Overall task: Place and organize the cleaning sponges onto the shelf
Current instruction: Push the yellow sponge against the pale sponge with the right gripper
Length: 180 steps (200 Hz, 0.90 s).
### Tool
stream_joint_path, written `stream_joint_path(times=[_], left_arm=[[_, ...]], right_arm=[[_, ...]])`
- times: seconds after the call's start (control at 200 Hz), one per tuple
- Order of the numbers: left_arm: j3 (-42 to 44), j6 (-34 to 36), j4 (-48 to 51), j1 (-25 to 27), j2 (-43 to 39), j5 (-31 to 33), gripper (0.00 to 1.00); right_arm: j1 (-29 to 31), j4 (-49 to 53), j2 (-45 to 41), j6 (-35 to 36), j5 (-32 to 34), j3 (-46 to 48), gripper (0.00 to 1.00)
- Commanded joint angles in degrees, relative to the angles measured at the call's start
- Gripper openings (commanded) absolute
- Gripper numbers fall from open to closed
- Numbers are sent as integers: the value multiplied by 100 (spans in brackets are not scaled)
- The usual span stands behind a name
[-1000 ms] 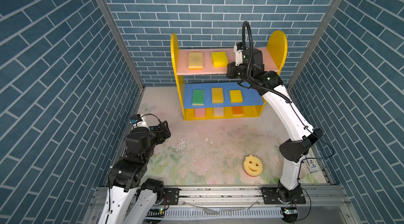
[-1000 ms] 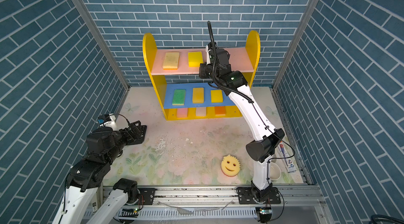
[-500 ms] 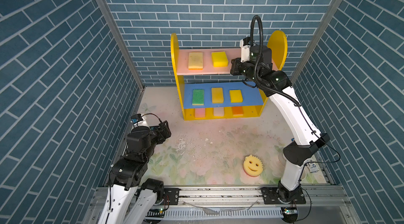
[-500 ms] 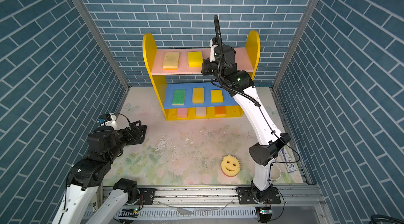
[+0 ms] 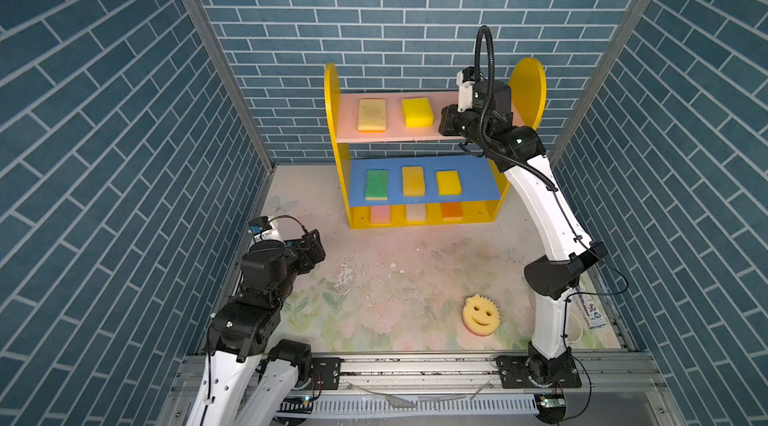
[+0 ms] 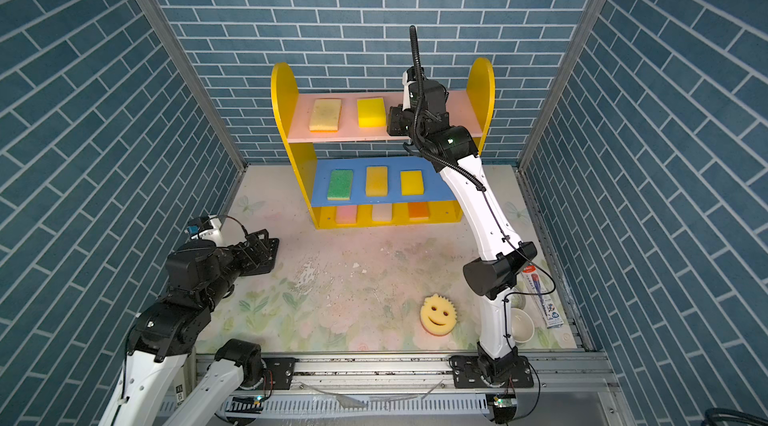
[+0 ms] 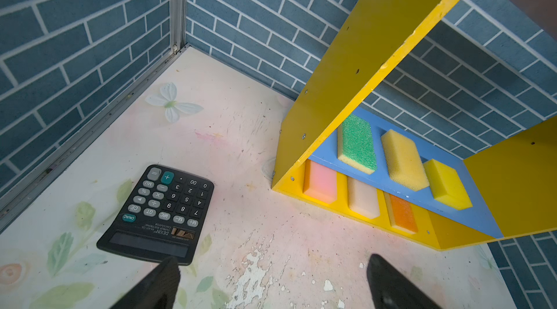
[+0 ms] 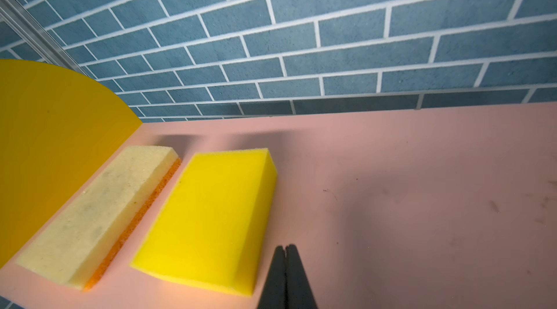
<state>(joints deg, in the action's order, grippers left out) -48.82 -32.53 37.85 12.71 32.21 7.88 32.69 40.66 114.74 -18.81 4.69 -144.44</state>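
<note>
I am watching the right gripper hovering low over the pink top board of the shelf, its 2 fingers pressed together and carrying nothing. Just beside those fingers, toward the round-topped panel, the bright yellow sponge is lying flat, with the tan sponge just beyond it. On the fingers' other side the board is showing bare. The left gripper is waiting high over the table, fingers spread wide and empty, with a black calculator lying just ahead of 1 fingertip.

The smiley sponge is sitting on the table, well apart from both pairs of fingers, far below the right ones and near that arm's base.

I am judging it to be light, soft foam, likelier to squash than to slip. So I am planning a wide opening across its scalloped rim and a gentle pinch.

I am counting 9 sponges:
- 2 on the pink board.
- 3 on the blue middle board: green sponge, pale yellow sponge, small yellow sponge.
- 3 on the yellow base: pink sponge, whitish sponge, orange sponge.
- 1 smiley on the table.
</note>
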Motion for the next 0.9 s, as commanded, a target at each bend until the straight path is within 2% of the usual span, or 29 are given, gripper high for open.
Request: stream_joint_path(times=[0.0, 0.265, 0.69, 0.725, 0.895], left_arm=[[-31, 42, -16, -25, -9, 25, 98], [4, 29, -27, -30, 1, 30, 98], [56, 20, -44, -24, -12, 38, 98], [65, 19, -48, -24, -6, 38, 98], [57, 10, -72, -27, 14, 3, 98]], right_arm=[[-51, 117, 91, -218, -450, -173, 5], [-52, 143, 205, -436, -938, -165, 4], [-52, 112, 163, -531, -935, -55, 3], [-52, 92, 167, -557, -1129, -43, 3], [-52, 82, 187, -579, -1154, -28, 3]])
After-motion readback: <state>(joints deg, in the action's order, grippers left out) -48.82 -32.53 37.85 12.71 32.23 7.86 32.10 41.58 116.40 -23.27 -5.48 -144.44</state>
